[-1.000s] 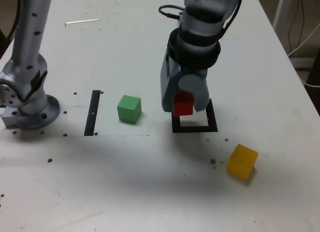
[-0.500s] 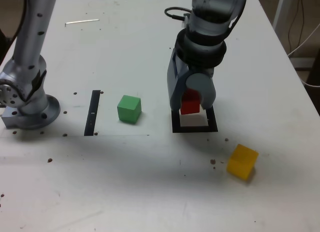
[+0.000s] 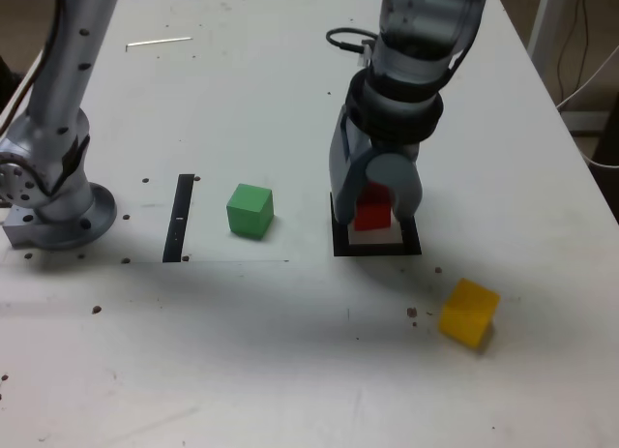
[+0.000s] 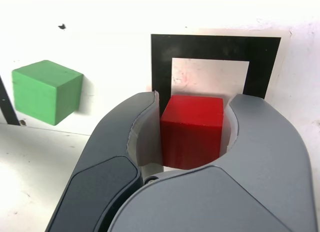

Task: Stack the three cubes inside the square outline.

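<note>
Between the fingers [image 4: 145, 137] sits the red cube [image 4: 192, 129], clamped on two opposite faces by the gripper [image 3: 373, 208], whose jaws press flat against it. Beyond the fingertips in the wrist view lies the square outline [image 4: 162, 56], its white centre showing just past the cube's far edge. From outside, the gripper points down over that outline [image 3: 340, 247], and the red cube [image 3: 371, 214] hangs low above the white centre; whether it touches the surface cannot be told. To the exterior view's left of the fingers, apart from them, the green cube [image 3: 250, 211] rests on the table [image 3: 242, 351], with a narrow black strip [image 3: 179, 218] further left. The yellow cube [image 3: 469, 313] lies flat on one face, turned at an angle, nearer the camera and to the exterior view's right of the fingers, well clear of the outline.
</note>
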You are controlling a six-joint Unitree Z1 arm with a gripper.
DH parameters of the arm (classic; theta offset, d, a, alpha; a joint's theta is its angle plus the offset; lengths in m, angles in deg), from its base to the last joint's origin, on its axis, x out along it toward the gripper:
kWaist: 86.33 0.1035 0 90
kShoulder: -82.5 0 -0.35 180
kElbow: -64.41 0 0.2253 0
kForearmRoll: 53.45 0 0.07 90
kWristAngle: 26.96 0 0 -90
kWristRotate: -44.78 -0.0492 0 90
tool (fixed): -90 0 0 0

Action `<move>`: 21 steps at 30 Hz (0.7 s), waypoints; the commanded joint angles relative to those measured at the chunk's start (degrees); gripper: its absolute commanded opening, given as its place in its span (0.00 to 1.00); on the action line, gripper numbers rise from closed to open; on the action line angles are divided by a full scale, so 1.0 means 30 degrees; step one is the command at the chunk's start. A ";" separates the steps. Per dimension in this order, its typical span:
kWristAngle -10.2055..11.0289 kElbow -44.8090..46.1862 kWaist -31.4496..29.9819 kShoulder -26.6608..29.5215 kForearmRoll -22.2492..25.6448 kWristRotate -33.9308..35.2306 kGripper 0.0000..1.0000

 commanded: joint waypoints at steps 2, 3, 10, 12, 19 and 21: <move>-0.0074 -0.0068 0.0046 -0.0337 -0.0161 -0.0094 0.36; -0.0084 -0.0066 0.0046 -0.0381 -0.0201 -0.0110 0.36; -0.0102 -0.0006 0.0046 -0.0570 -0.0350 -0.0159 0.37; -0.0106 0.0030 0.0046 -0.0615 -0.0412 -0.0172 0.39; -0.0276 0.0433 0.0103 -0.0715 -0.1116 -0.0714 0.78; -0.0277 0.0543 0.0105 -0.0708 -0.1270 -0.0812 0.84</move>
